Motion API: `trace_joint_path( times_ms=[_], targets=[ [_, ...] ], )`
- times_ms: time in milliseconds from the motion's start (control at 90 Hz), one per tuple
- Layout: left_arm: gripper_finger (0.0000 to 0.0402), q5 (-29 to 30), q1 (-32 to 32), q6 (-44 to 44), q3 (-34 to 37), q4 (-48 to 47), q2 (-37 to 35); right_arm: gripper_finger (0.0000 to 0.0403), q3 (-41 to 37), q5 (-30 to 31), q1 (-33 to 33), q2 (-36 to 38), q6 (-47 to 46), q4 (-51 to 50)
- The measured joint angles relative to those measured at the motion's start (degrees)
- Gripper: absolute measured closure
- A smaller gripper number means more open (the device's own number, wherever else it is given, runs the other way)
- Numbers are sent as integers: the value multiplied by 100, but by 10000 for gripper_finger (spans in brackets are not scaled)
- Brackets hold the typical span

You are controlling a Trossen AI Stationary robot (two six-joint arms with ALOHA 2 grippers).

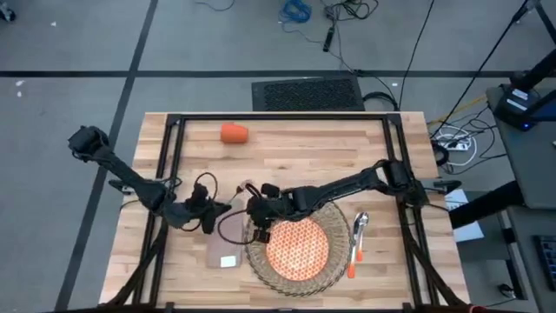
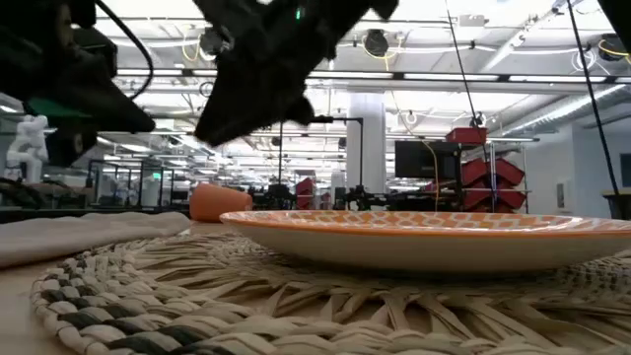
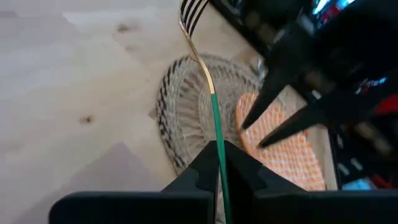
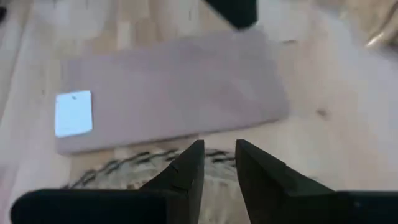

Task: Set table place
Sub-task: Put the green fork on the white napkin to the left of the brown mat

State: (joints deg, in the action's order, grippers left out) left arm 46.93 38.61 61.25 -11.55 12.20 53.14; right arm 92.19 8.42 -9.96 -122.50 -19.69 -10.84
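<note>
Above the napkin [image 1: 228, 250], the left claw [image 3: 219, 163] grips a fork [image 3: 200, 62].

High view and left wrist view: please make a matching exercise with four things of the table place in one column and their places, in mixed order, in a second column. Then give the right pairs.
Things:
1. orange cup
2. napkin
3. spoon
4. fork

Places:
A. held in the left gripper
B. on the table, just right of the placemat in the high view
C. flat on the table, just left of the placemat
D. on its side near the table's far edge, apart from the rest

Pairs: 1-D; 2-C; 3-B; 4-A
</note>
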Motion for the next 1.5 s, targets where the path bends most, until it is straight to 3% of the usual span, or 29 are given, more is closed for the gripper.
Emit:
trace_joint_path(
  times_ms=[278,467,611,844,1056,1356,1500],
  targets=[
    [401,950,321,293,3,25,598,323,-769,-133,175,206,-659,2330],
    [402,1376,353,-35,7,688,1052,323,-960,-126,270,232,-1165,3456],
    [402,1403,422,-334,4,1309,1343,323,-962,-39,327,224,-1617,3410],
    [402,1472,753,127,0,1701,1710,323,-961,226,310,82,-2175,3408],
    [402,1619,1102,299,0,2242,1910,323,-963,257,239,33,-2337,3381],
    [401,1563,1445,127,-136,2701,1987,323,-961,343,52,24,-2600,2612],
    [401,1391,1473,144,-138,2742,2011,323,-961,394,11,24,-2552,2858]
  ],
)
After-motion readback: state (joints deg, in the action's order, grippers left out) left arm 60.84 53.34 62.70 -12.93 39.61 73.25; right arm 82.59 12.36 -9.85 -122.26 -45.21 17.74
